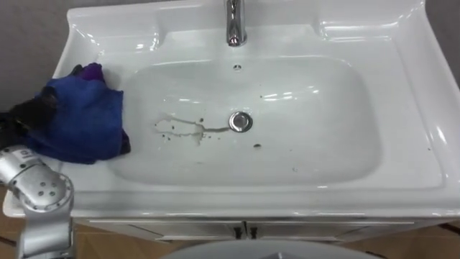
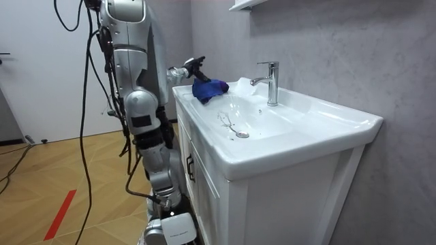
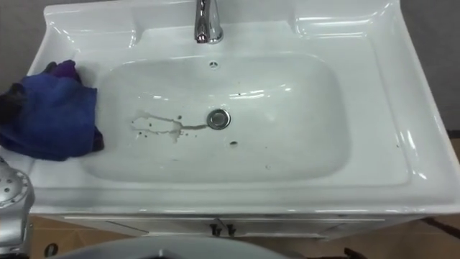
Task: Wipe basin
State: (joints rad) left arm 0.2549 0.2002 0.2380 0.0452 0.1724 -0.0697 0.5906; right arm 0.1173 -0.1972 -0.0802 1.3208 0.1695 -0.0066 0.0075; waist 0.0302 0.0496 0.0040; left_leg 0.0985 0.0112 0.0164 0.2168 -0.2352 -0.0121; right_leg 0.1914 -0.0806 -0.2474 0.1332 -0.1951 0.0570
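Where stains (image 1: 180,129) mark the basin (image 1: 338,162), blue cloth (image 1: 83,122) lies by the left hand (image 1: 21,116), grip unclear.

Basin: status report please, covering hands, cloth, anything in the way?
Left hand at blue cloth, grip unclear. Cloth on basin left rim. Dirt streak beside drain, not yet wiped. Nothing blocking.

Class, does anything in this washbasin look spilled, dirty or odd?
A brownish smear with dark specks lies on the basin floor, left of the drain: unwiped dirt. The blue cloth sits bunched on the left rim.
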